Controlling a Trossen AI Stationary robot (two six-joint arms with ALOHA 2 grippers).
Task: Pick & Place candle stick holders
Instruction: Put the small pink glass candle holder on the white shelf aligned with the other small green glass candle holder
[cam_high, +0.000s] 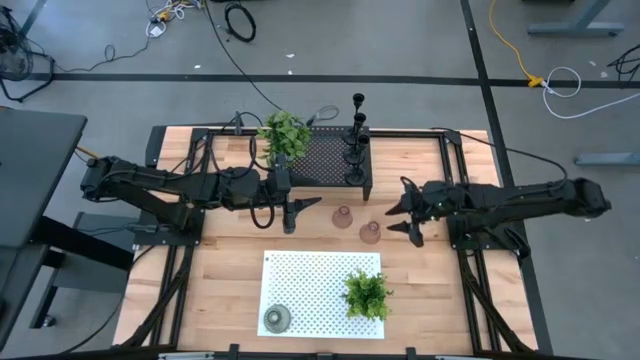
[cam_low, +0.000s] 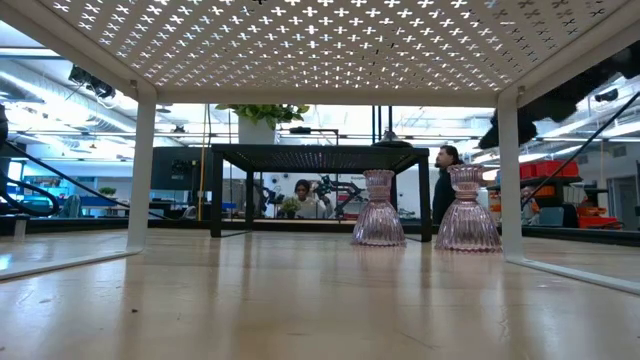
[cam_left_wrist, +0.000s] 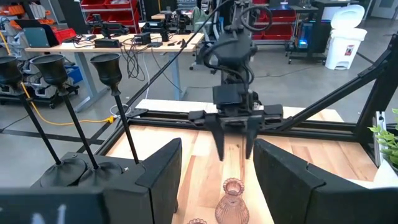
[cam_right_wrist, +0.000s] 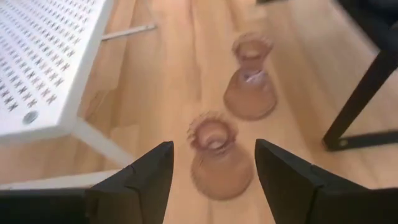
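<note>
Two pink glass holders (cam_high: 342, 217) (cam_high: 370, 232) stand on their bases on the wooden table between my grippers; they also show in the low view (cam_low: 379, 208) (cam_low: 466, 208). My right gripper (cam_high: 405, 214) is open, just right of the nearer pink holder (cam_right_wrist: 214, 158), which stands ahead of its open fingers. My left gripper (cam_high: 302, 212) is open and empty, left of the pink holders (cam_left_wrist: 231, 199). Several slim black holders (cam_high: 355, 140) stand on the black mesh rack (cam_high: 325, 155). An olive-green holder (cam_high: 277, 319) sits on the white perforated stand (cam_high: 320, 265).
A leafy plant (cam_high: 285, 135) stands at the rack's left end. Another plant (cam_high: 367, 293) stands on the white stand. The rack's leg (cam_right_wrist: 367, 93) is beside the farther pink holder. People show in the room beyond the table (cam_low: 300, 195).
</note>
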